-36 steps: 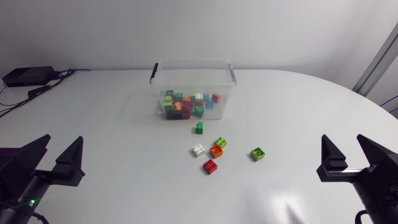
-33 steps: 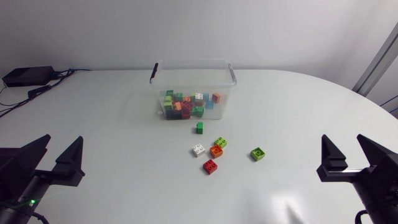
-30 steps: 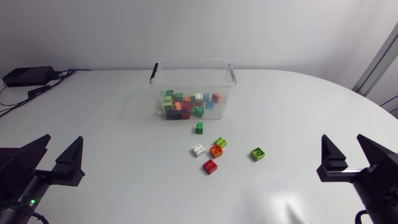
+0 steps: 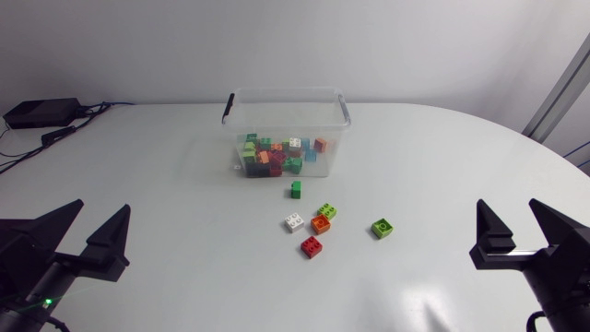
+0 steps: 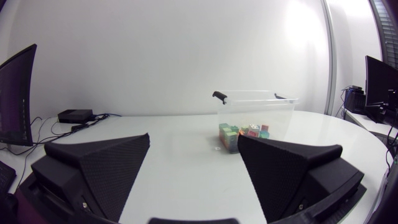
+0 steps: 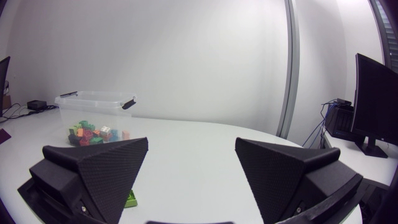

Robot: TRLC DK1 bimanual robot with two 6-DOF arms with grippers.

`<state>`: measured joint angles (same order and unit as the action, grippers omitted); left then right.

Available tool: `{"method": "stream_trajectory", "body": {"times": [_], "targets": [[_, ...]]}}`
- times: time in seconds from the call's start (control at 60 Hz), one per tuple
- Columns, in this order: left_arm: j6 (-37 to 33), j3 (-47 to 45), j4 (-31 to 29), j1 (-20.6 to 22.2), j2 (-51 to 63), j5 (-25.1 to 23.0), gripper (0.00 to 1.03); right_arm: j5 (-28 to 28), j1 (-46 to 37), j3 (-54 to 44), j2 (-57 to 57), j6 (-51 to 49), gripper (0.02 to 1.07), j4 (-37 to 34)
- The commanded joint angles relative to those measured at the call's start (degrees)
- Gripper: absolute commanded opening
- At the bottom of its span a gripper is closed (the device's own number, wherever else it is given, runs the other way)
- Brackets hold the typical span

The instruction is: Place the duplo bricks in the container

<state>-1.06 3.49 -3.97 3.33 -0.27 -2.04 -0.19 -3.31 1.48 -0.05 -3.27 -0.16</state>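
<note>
Six duplo bricks (image 4: 321,224) lie loose at the desk's middle, on the near side of the container (image 4: 286,92): a dark green brick (image 4: 296,189) close to its near wall, four huddled nearer the desk's near edge, and a green brick (image 4: 383,228) slightly toward the right edge. The clear container stands toward the far edge and holds many bricks, so I judge the job partly done. The left pincer (image 4: 101,210) at the near left corner and the right pincer (image 4: 506,210) at the near right corner both have their fingers apart, gripping nothing, probably parked wide so that either can take whichever brick lies on its side.
</note>
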Motion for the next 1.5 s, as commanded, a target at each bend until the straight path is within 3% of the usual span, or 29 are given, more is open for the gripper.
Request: {"method": "stream_trajectory", "body": {"times": [0.0,0.383,0.567,0.733,0.85,0.95,1.117,1.183,1.35,1.483], "targets": [[1.1,4.5,-0.2,1.1,0.4,0.2,0.97,-0.2,0.7,2.8,1.0,-0.9,1.03,0.1],[0.5,17.9,3.5,11.8,31.5,0.3,0.97,-0.1,2.5,14.3,23.8,-0.9,1.02,3.0],[-6.6,26.8,1.0,17.5,48.7,2.7,0.96,0.4,3.7,18.6,33.9,-1.1,1.02,1.4],[-6.7,40.9,-13.6,20.5,69.4,3.5,0.96,0.6,4.1,23.0,41.9,-3.5,1.02,-5.6],[-6.6,47.1,-17.5,22.9,80.3,3.6,0.96,-0.1,4.6,24.6,46.9,-5.3,1.02,-8.9],[-7.1,56.4,-24.7,25.6,92.2,3.6,0.96,-0.1,5.9,25.6,50.2,-6.2,1.02,-11.1],[-11.1,61.9,-24.9,30.0,100.4,3.4,0.95,-1.9,5.9,30.3,57.9,-10.9,1.02,-17.2],[-11.1,64.4,-25.0,30.6,102.7,1.1,0.91,-1.9,5.9,33.3,61.8,-14.9,1.02,-21.4],[-15.1,69.7,-25.0,31.0,108.7,-2.6,0.91,-3.6,6.1,33.4,64.6,-17.7,1.01,-19.8],[-19.2,71.8,-25.0,31.1,111.7,-3.6,0.91,-9.8,5.9,35.6,67.3,-18.1,0.99,-21.0]]}}
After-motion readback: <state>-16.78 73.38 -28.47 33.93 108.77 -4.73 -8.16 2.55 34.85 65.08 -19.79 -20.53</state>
